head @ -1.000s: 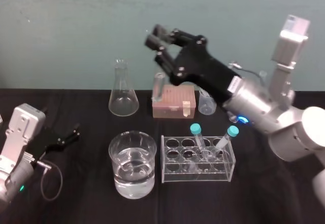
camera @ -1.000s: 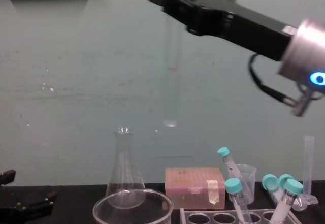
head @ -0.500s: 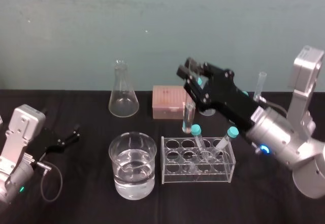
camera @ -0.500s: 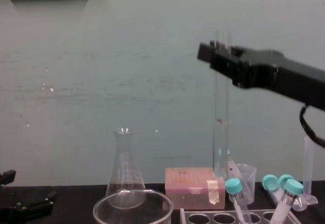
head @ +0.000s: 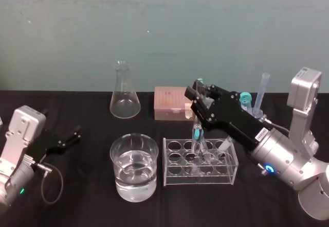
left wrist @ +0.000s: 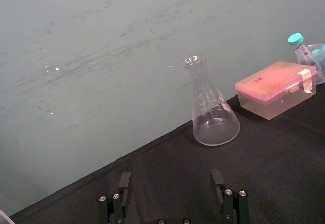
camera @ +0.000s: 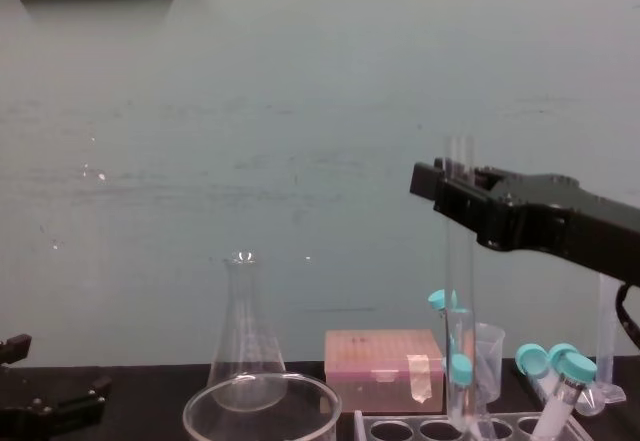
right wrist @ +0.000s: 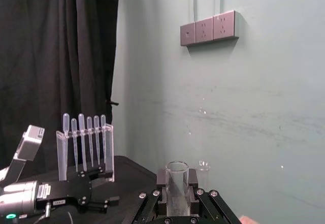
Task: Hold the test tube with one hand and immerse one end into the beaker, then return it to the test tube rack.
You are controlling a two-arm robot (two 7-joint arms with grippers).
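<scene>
From the head, the right gripper (head: 198, 102) clamped the test tube (head: 196, 137) upright, its lower end in the rack (head: 170, 175), beside the beaker (head: 117, 161). From the chest, the tube's foot met the rack's top. At the left wrist, the left gripper (left wrist: 172, 196) sat parked, fingers spread.

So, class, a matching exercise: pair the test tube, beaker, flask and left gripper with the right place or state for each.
Column 1
1. test tube
2. beaker
3. flask
4. left gripper

Column 2
A. open, low at the left
B. holds clear liquid
C. gripped by the right gripper, lower end at the rack
D. at the back, left of the pink box

Pairs: 1-C, 2-B, 3-D, 4-A
</scene>
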